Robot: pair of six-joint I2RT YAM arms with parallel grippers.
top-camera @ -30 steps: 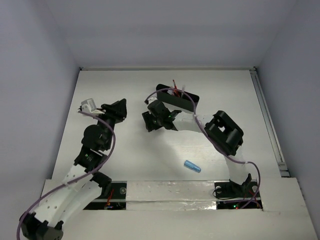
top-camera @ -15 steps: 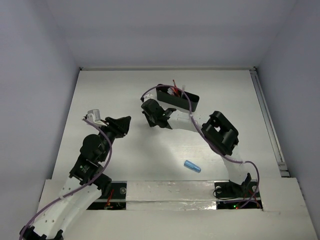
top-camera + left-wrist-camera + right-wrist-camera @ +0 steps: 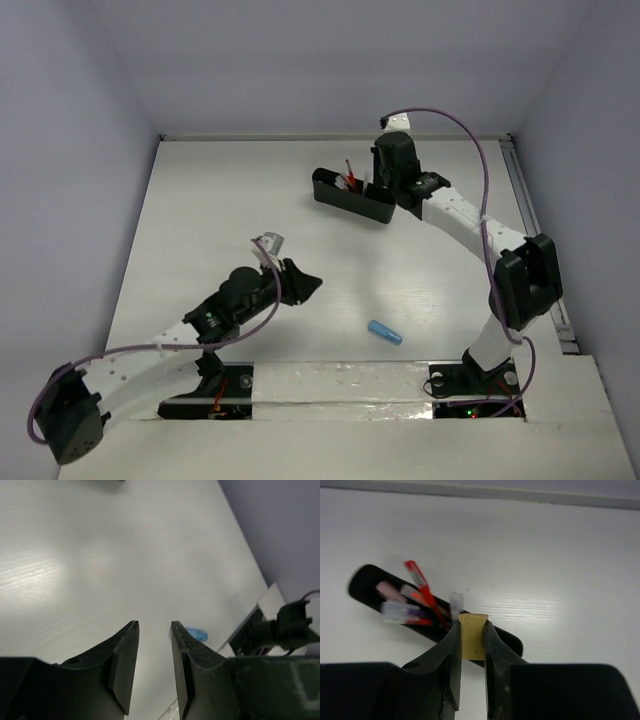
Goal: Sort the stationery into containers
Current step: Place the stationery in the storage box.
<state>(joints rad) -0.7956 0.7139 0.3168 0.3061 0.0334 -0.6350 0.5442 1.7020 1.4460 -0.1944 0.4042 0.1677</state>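
Black plastic tray, faintly grained white table

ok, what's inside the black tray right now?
A red pen sticking up, plus several pink and clear pieces, blurred. The right pincer, shut on a tan eraser, blocks the wrist view of part of the black tray.

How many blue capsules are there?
1. The blue capsule lies loose on the table near its front edge, a little beyond the left gripper. More could be hidden in the tray.
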